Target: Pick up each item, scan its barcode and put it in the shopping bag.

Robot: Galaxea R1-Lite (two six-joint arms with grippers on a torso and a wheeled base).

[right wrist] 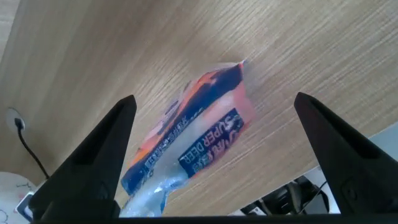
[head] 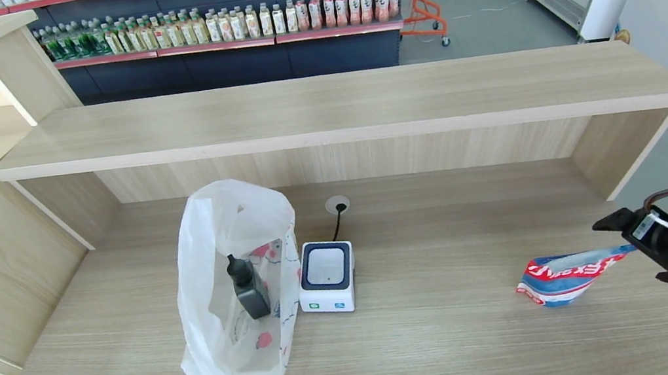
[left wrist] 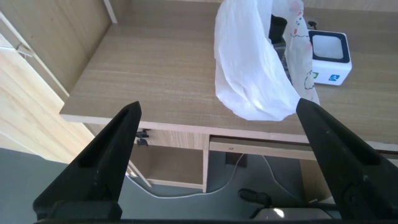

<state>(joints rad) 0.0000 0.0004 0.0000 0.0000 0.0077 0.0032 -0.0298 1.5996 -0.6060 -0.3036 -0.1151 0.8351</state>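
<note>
Head view: pouch (head: 569, 278) near counter (head: 449, 249) edge

I see the scanner (head: 325, 276) on the wooden counter (head: 462, 334). The white shopping bag (head: 225, 343) stands just beside it on the left, a dark bottle (head: 250, 289) inside. Well right of the scanner lies a red-and-blue pouch (head: 560, 279), with my right gripper (head: 629, 250) at its far end.
</note>
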